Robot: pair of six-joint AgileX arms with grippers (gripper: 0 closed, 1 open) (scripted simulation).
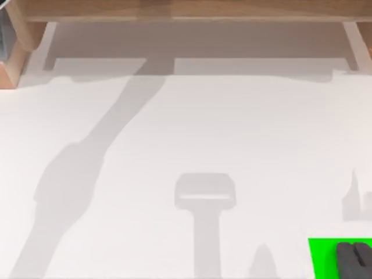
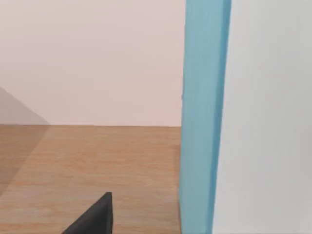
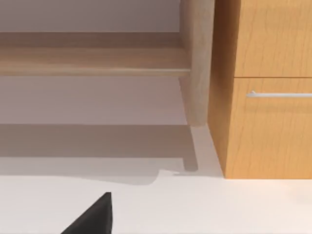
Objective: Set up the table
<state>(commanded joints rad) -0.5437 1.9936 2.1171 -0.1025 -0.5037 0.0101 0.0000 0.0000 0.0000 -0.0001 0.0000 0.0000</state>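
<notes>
The table [image 1: 192, 128] is a broad white surface that spans the top view, with a light wooden rim [image 1: 186, 9] along its far edge. A dark computer mouse sits at the near right corner, over a bright green square patch [image 1: 323, 258]. In the right wrist view a dark edge of my right gripper [image 3: 95, 217] hangs above the white table [image 3: 219, 204]. A dark edge of my left gripper [image 2: 95, 217] appears in the left wrist view, above a wood-grain surface [image 2: 97, 161].
Long grey arm shadows [image 1: 75, 174] lie across the white top. A wooden cabinet [image 3: 273, 122] with a metal drawer handle [image 3: 280, 94] stands beside a wooden post [image 3: 197, 63]. In the left wrist view, an upright blue panel [image 2: 202, 117] stands against a pale wall.
</notes>
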